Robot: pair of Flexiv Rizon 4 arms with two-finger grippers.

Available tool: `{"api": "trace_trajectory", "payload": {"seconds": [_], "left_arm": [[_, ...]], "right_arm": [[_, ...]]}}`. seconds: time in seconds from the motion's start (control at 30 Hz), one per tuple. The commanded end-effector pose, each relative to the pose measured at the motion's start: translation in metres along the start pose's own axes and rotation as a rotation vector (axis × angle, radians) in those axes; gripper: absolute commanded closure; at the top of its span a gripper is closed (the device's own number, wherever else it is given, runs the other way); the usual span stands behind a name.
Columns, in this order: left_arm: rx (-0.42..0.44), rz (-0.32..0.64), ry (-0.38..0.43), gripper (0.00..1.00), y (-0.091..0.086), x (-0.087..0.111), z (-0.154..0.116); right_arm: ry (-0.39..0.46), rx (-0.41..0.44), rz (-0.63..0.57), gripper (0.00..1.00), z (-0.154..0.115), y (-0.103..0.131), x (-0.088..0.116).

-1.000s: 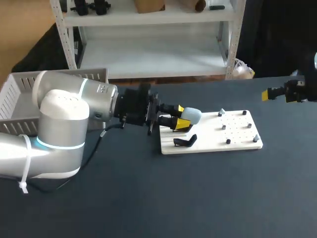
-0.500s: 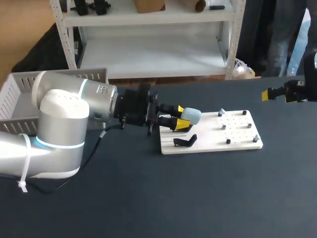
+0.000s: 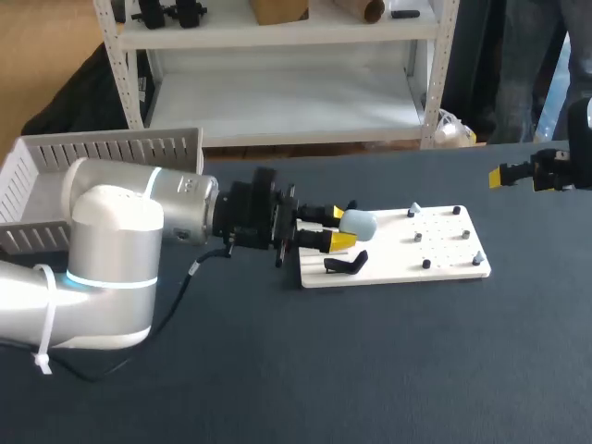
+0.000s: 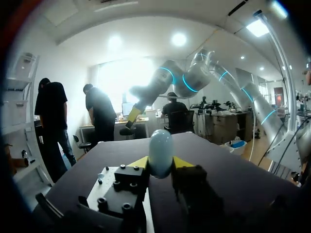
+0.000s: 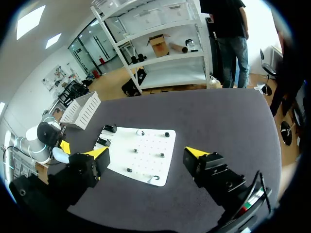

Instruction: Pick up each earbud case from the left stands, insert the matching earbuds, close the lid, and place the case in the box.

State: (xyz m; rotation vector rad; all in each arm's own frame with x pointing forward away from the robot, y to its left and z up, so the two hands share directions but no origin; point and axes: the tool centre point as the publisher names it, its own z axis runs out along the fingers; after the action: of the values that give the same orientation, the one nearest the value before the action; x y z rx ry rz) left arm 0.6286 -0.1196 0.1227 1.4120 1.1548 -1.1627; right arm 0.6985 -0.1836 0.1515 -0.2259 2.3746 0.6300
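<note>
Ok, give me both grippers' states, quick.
Left gripper: shut on the pale blue earbud case.
Right gripper: open, holding nothing.

The board (image 3: 435,264) lies on the desk (image 3: 277,370), right of the middle. A stand (image 3: 347,265) sits on the board's left end. Just behind the stand, the earbud case (image 3: 358,222) is pinched between both fingers of the left hand (image 3: 343,227). The box (image 3: 55,166) stands at the desk's far left (behind the left arm (image 3: 120,240)). The right hand (image 3: 514,174) hangs far right, well apart from the board, with its fingers spread.
</note>
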Motion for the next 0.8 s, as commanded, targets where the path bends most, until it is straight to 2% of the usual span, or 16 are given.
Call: {"api": "trace_trajectory", "payload": {"seconds": [0.03,0.13,0.4,0.8], "left_arm": [[0.017,0.004,-0.025,1.0,0.011,0.006,0.01],[0.016,0.003,-0.031,1.0,0.016,0.005,0.014],[-0.034,-0.026,-0.08,1.0,0.029,0.009,0.013],[-0.07,-0.005,-0.099,1.0,0.031,0.007,0.013]], "right_arm": [[0.001,-0.007,-0.002,0.0,0.001,-0.002,0.0],[0.021,-0.021,-0.001,0.0,0.001,0.0,0.006],[0.027,-0.088,-0.04,0.0,-0.008,0.026,0.026],[0.068,-0.21,-0.113,0.0,-0.023,0.083,0.055]]}}
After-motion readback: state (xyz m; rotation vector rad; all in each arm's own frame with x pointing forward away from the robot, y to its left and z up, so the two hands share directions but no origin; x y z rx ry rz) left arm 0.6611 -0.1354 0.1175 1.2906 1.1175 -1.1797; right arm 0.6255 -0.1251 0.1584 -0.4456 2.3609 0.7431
